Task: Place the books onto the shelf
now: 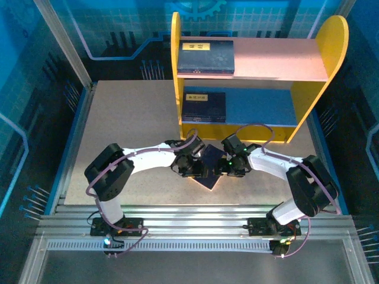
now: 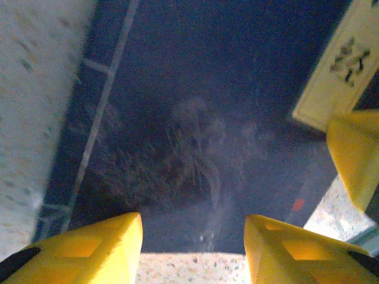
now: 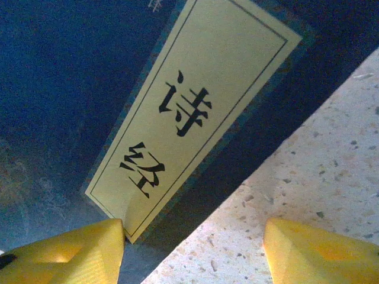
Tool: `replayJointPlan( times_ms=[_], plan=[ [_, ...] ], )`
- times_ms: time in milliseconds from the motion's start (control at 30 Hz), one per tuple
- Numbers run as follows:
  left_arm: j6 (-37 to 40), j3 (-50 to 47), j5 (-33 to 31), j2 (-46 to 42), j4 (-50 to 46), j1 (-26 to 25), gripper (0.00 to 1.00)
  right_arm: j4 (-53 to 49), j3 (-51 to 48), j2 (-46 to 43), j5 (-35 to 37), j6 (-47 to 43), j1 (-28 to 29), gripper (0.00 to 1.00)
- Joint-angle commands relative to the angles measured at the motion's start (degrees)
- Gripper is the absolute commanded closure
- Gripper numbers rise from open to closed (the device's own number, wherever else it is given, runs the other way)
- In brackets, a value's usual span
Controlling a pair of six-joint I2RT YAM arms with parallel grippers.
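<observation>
- A robotics lab test cell, not a home or shop; the left arm (image 1: pixel 148 158) and right arm (image 1: pixel 278 163), white and black, are bolted at 6 o'clock onto ribbed aluminium rails (image 1: pixel 195 214); purple cables (image 1: pixel 260 127) loop along them
- An aluminium frame post (image 1: pixel 62 41) rises at 10 o'clock beside the speckled table (image 1: pixel 130 118)
- Blue backdrop panels (image 1: pixel 29 100), printed with grid and circuit lines, wall the cell from 9 to 3 o'clock; a gear motif (image 1: pixel 201 5) sits at 12 o'clock
- The shelf (image 1: pixel 334 41) at 1 o'clock, in toy-bright yellow, pink and blue, looks like a test prop
</observation>
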Motion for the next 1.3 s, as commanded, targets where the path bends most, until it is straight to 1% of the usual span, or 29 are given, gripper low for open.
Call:
replayJointPlan(
  times_ms=[0, 100, 200, 333, 433, 633, 733, 867, 933, 1067, 1200, 1267],
  plan=[
    [-3.34, -3.76, 2.30, -4.30, 1.58, -1.69, 0.50, 0.95, 0.17, 1.08, -1.52, -1.01, -0.58, 0.35],
    [-3.79, -4.66, -1.62, -6.82, -0.65, -1.86, 0.50, 1.06, 0.68, 1.52, -1.51, -1.28, -0.65, 0.35],
    [-1.76, -2.45, -6.33, -7.73, -4.61, -1.43, 0.49, 1.77, 1.29, 2.27, -1.72, -1.28, -0.72, 0.36],
    [1.44, 1.52, -9.85, -6.48, -8.84, -0.44, 0.48, 3.22, 2.64, 4.12, -2.47, -1.36, -0.49, 0.41],
    [2.51, 2.13, -11.16, -5.86, -10.40, 1.17, 0.47, 4.03, 3.85, 5.12, -2.55, -1.80, 0.40, 0.46],
    [5.15, 0.75, -11.71, -5.21, -8.88, 5.82, 0.46, 3.29, 6.57, 8.22, -2.00, -3.82, 4.15, 0.55],
    [6.04, 0.93, -11.62, -4.35, -8.60, 6.43, 0.46, 3.52, 8.17, 9.15, -1.51, -4.35, 6.65, 0.60],
    [6.27, 0.45, -11.72, -2.73, -8.60, 6.41, 0.46, 5.82, 7.18, 8.50, -1.65, -4.88, 10.01, 0.66],
    [6.08, -0.23, -11.47, -2.21, -8.13, 6.47, 0.47, 6.24, 4.90, 8.06, -0.98, -5.14, 11.33, 0.68],
    [5.73, -0.85, -12.28, -1.30, -8.74, 6.41, 0.46, 6.24, 3.11, 7.70, -0.08, -4.80, 11.26, 0.71],
    [5.20, -1.08, -15.82, -0.94, -10.95, 6.42, 0.46, 6.09, 2.37, 9.01, 0.45, -4.45, 10.72, 0.74],
    [5.32, -1.66, -16.31, -0.95, -10.98, 6.45, 0.46, 6.43, 2.09, 10.00, 0.48, -4.61, 10.71, 0.74]
  ],
)
